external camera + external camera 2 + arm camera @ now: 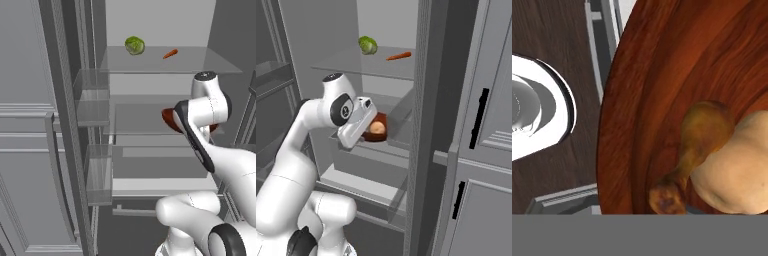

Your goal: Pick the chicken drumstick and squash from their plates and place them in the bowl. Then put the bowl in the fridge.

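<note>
Gripper clenched on bowl [377, 131] rim (drumstick [698, 145], squash [739, 167] inside); keep level, lower onto fridge shelf [140, 120], then release.

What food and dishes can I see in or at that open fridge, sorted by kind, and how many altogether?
Green leafy vegetable: 1
Carrot: 1
Squash: 1
Chicken drumstick: 1
Reddish-brown bowl: 1
Total: 5. The green vegetable and carrot lie on the upper glass shelf of the fridge; the squash and drumstick lie in the bowl.
</note>
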